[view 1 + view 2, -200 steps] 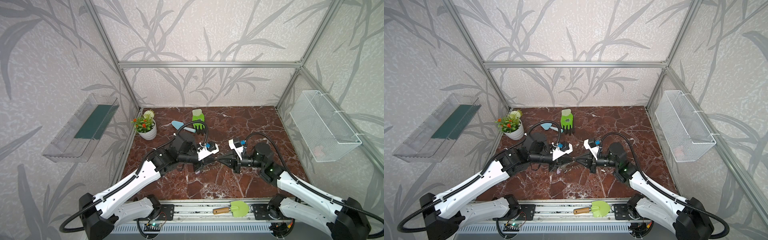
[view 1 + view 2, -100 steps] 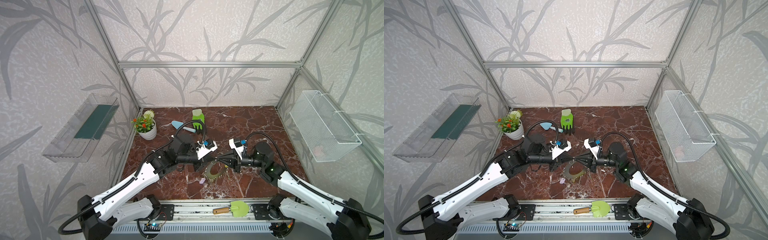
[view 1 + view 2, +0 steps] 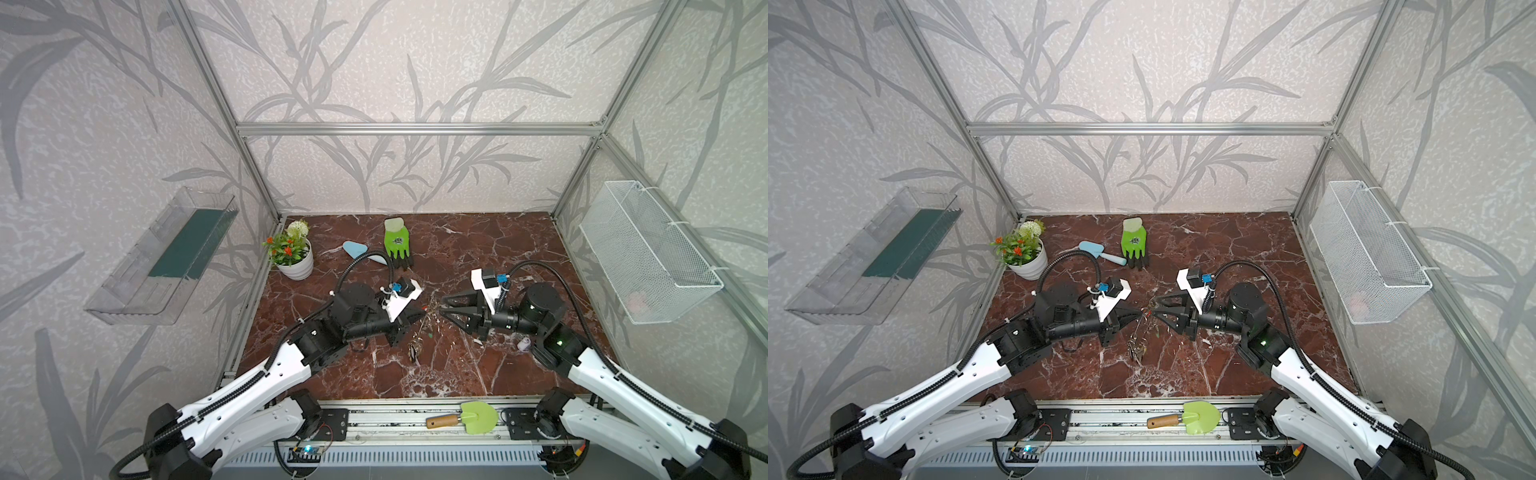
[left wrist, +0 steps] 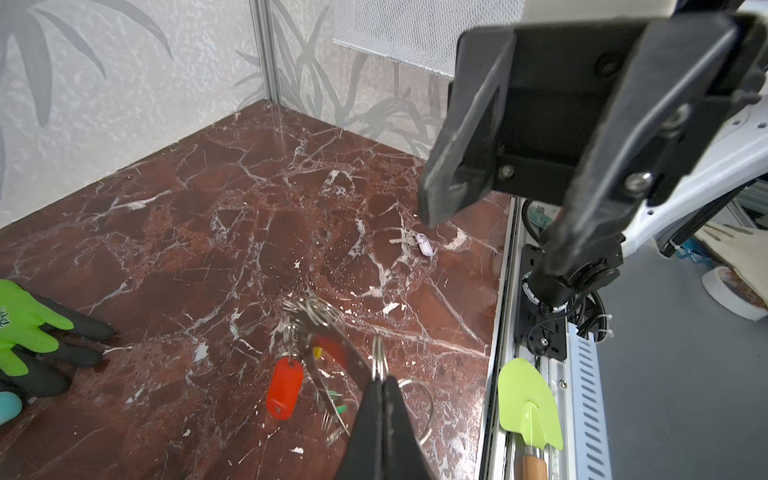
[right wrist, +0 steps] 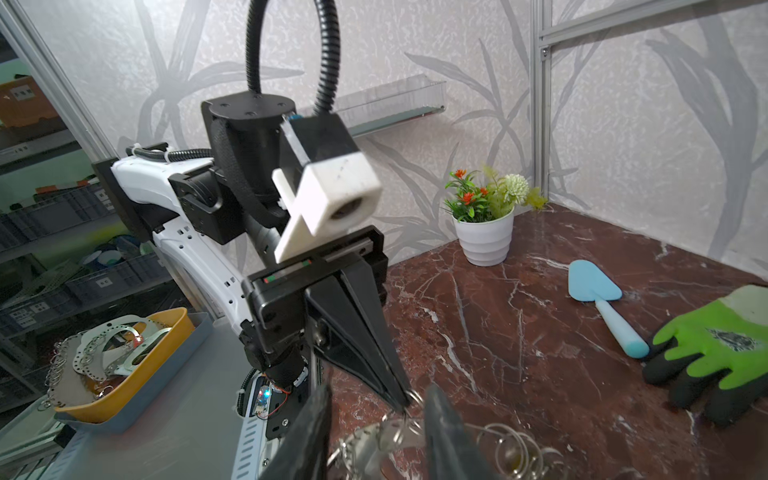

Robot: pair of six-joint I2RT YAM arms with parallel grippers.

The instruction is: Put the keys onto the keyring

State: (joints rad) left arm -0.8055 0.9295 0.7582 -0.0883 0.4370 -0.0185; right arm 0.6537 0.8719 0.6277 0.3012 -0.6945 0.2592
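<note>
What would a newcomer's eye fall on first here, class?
Mid-table, the left gripper is shut on a wire loop of the large flat grey metal keyring, which dangles with a red plastic key tag, while the right gripper stands open facing it. A bright green glove lies at the back.

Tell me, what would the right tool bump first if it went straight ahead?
Most likely the keyring, pinched by the left tool just ahead of the right tool; depth is unclear.

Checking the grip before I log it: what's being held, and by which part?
The left gripper pinches the flat grey metal keyring by a small wire loop on its rim; the right gripper stands open, holding nothing.
</note>
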